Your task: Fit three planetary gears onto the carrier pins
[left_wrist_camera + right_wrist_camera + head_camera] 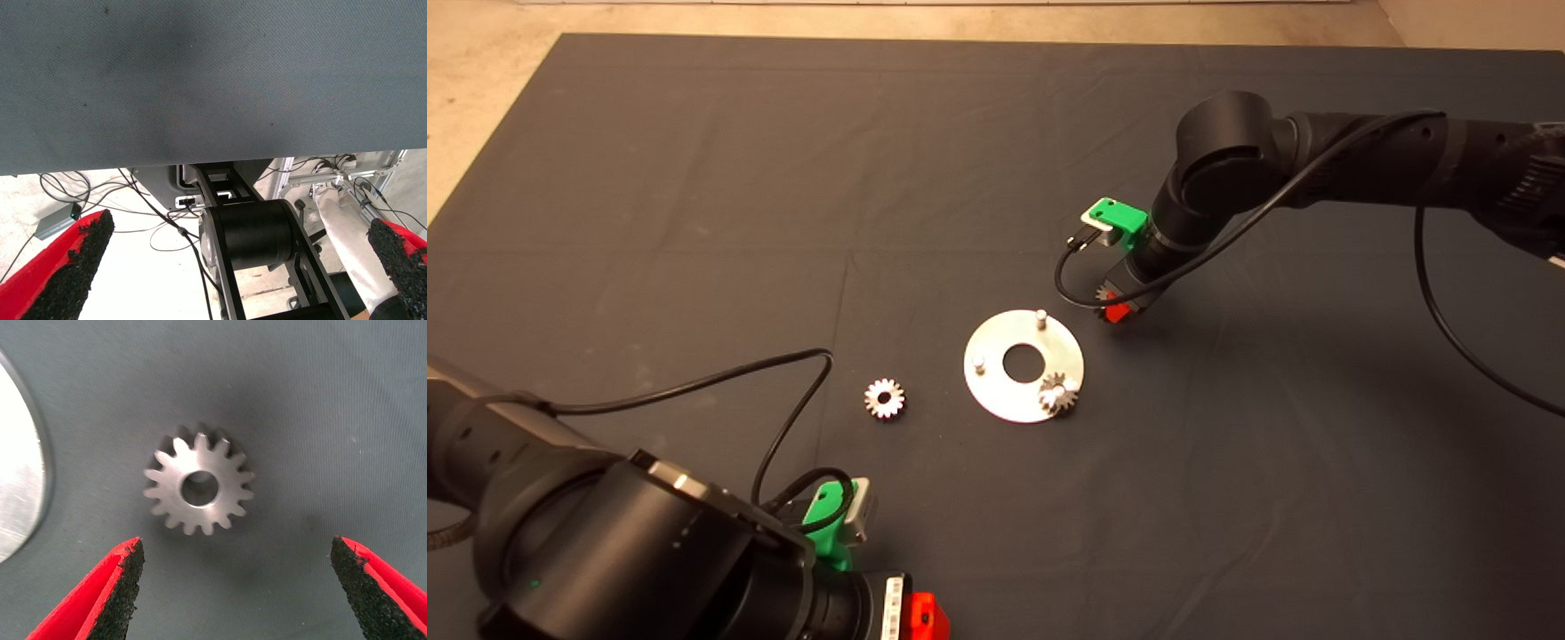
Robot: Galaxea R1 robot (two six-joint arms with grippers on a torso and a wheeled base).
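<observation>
The silver disc (pixel 1005 396) lies mid-mat with two bare carrier pins (pixel 1040 315) (pixel 978 362) and one planetary gear (pixel 1058 393) seated on the third pin. A second gear (pixel 885 398) lies loose on the mat left of the disc. The third gear (pixel 199 487) lies flat on the mat just right of the disc's far edge; it also shows in the head view (pixel 1104 292). My right gripper (pixel 1116 308) hovers over it, open, and its fingers (pixel 127 567) stand wide on either side without touching. My left gripper (pixel 920 613) is parked at the lower left, open and empty.
The disc's rim (pixel 20 487) shows beside the gear in the right wrist view. The left wrist view looks past the mat's edge (pixel 200 163) at floor cables, a black robot base (pixel 257 233) and a person's leg (pixel 347 227).
</observation>
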